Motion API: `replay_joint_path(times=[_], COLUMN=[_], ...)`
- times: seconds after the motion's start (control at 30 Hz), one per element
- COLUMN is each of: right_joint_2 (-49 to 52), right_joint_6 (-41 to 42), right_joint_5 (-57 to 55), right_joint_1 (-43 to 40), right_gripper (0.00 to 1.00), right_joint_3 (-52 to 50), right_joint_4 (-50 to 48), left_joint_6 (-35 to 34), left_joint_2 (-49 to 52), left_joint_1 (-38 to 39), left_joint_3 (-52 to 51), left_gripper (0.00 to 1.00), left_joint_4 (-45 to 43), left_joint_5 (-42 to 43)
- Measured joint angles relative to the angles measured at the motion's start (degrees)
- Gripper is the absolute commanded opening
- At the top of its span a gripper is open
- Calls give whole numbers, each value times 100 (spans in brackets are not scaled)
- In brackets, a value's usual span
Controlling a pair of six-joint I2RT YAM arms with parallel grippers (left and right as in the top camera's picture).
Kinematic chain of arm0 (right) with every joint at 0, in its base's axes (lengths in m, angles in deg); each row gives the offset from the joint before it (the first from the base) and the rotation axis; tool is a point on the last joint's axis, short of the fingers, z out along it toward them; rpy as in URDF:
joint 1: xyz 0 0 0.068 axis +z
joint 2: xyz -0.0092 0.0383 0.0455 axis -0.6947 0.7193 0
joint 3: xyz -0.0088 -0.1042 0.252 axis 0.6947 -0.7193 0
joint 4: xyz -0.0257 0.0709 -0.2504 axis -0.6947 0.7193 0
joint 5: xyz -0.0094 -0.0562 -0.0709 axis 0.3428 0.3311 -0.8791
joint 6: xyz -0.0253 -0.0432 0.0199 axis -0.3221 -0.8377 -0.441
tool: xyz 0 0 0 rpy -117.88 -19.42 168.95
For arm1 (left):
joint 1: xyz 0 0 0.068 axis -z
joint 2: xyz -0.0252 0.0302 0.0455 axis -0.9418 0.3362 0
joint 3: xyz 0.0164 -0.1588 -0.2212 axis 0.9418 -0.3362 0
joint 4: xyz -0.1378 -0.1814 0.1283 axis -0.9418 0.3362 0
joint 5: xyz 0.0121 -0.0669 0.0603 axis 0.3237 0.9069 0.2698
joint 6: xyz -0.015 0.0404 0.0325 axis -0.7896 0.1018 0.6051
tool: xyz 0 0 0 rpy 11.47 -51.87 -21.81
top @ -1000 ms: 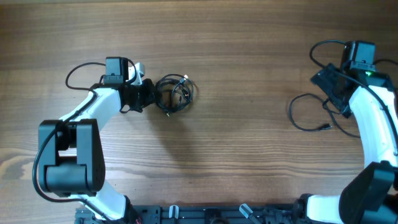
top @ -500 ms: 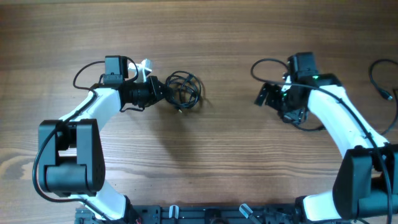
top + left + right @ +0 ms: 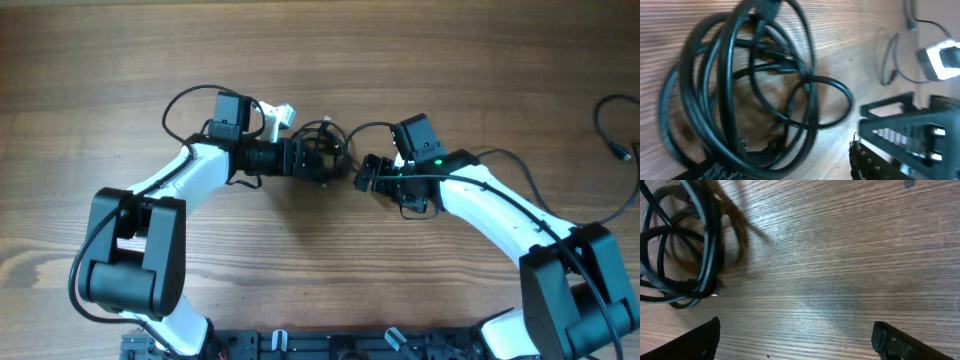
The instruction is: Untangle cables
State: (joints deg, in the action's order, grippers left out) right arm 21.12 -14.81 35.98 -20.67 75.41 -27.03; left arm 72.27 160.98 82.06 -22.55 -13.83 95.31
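Shows the left gripper (image 3: 305, 160) with jaws apart, straddling the 9 o'clock edge of the cables (image 3: 325, 152); cannot tell whether the pads touch the strands. Locates that tangled coil on the table (image 3: 320, 60), just off centre toward 12 o'clock, loops crossing and overlapping. Shows the right gripper (image 3: 362, 174) just beside the coil at its 3 o'clock, jaws spread wide over bare wood. Locates a single cord (image 3: 612, 128) well apart at the 3 o'clock edge.

A robotics lab bench: two white robot arms (image 3: 185, 172) mounted at a wood-grain table (image 3: 330, 60)
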Motion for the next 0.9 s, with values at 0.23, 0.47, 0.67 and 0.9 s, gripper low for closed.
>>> replay_joint_path(times=[0.23, 0.47, 0.67, 0.9], right_joint_2=[184, 278, 238, -13], right_joint_6=[149, 393, -638, -1180], right_joint_5=[-131, -173, 1038, 1252], right_joint_1=[11, 15, -249, 411], right_gripper=[100, 40, 52, 62], right_joint_3=[-24, -66, -9, 146], right_joint_4=[-173, -374, -778, -1331], left_joint_6=[-463, -824, -992, -1032], left_joint_2=[-42, -839, -702, -179], left_joint_1=[0, 0, 81, 256], left_joint_3=[0, 0, 0, 0], left_gripper=[57, 4, 5, 22], left_joint_4=[81, 481, 302, 7], left_joint_5=[-1296, -2249, -2347, -2389])
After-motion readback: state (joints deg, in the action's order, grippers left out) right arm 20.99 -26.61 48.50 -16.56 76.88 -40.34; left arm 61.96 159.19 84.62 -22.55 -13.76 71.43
